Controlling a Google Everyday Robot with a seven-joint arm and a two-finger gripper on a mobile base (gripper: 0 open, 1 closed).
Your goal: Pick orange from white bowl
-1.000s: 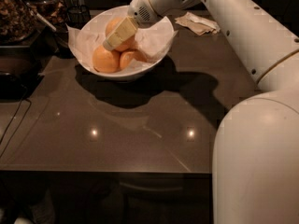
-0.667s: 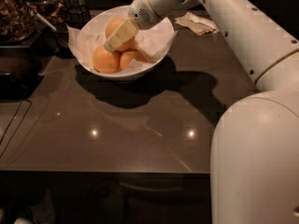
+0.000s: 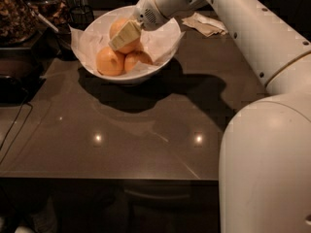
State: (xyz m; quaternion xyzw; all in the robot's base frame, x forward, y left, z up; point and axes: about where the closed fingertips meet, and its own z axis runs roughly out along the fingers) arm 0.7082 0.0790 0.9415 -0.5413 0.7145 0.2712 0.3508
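Your gripper [image 3: 122,37] sits high in the white bowl [image 3: 132,74], laid against the top orange [image 3: 118,27]; whether it has closed on the fruit I cannot tell. That orange rests on two smaller oranges [image 3: 110,61] in the crinkled paper [image 3: 82,40]. Make sure the grip straddles its widest part, squeeze gently, then lift straight up so nothing else gets dragged onto the table [image 3: 146,130].

Table [image 3: 146,149]: dark and glossy, bore two light glints.
Napkin [image 3: 204,24]: crumpled, lay at the far side.
Smaller fruits [image 3: 110,62]: two, deep orange, touched.
Cable [image 3: 13,130]: black, at the left.
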